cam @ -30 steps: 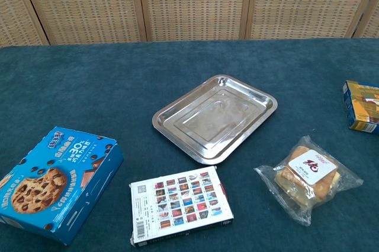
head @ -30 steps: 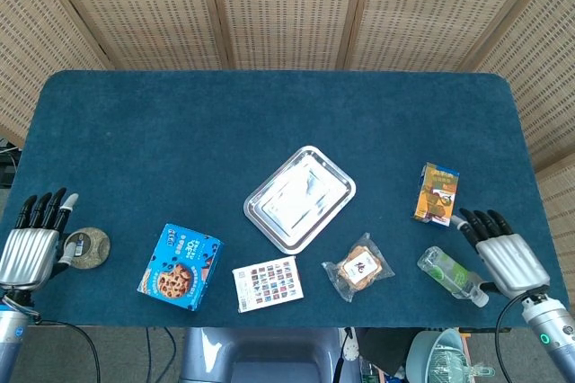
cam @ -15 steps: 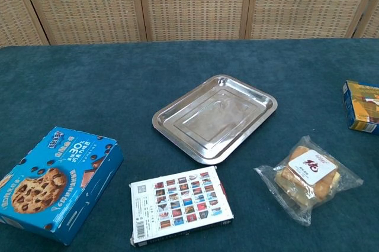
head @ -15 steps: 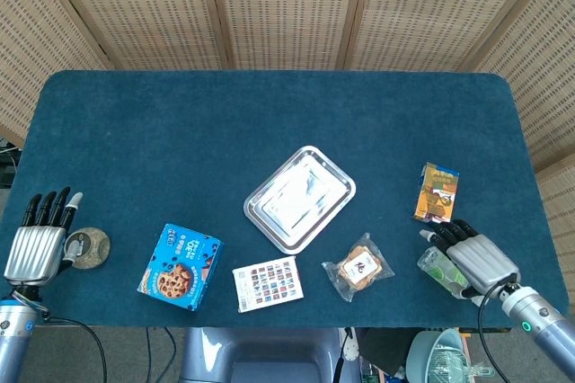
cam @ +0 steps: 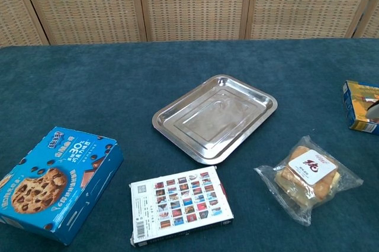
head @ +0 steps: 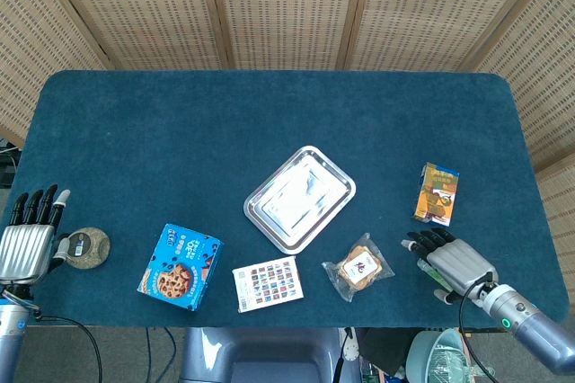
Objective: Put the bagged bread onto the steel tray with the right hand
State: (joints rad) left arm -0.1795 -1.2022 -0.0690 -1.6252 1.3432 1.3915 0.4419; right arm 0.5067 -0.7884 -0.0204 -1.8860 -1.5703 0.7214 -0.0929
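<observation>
Plainly, the step in hand was the reach, with nothing yet grasped. The table (head: 269, 104) carried everything, and the tray (head: 299, 198) lay bare near its middle, angled, with its steel floor showing no load. Left of the tray and nearer the front edge sat the cookie box (head: 180, 266), and between that box and the tray's front corner lay the card pack (head: 268, 283). Right of the tray stood the juice carton (head: 437, 192). The right hand (head: 449, 260) hovered right of the tray and closer to the front edge, fingers spread wide and holding nothing, pointed toward the bread but apart from it; a bottle beneath it was mostly hidden. The left hand (head: 29, 244) rested far left of the tray, fingers straight and empty, just beside a small round tin (head: 84, 246). The bread (head: 360, 266) lay in its clear bag just off the tray's front right edge, not touching it. The next move likely called for the right hand to travel left over the bag, lower, and close on the crinkly wrapper before carrying it the short way onto the tray.
</observation>
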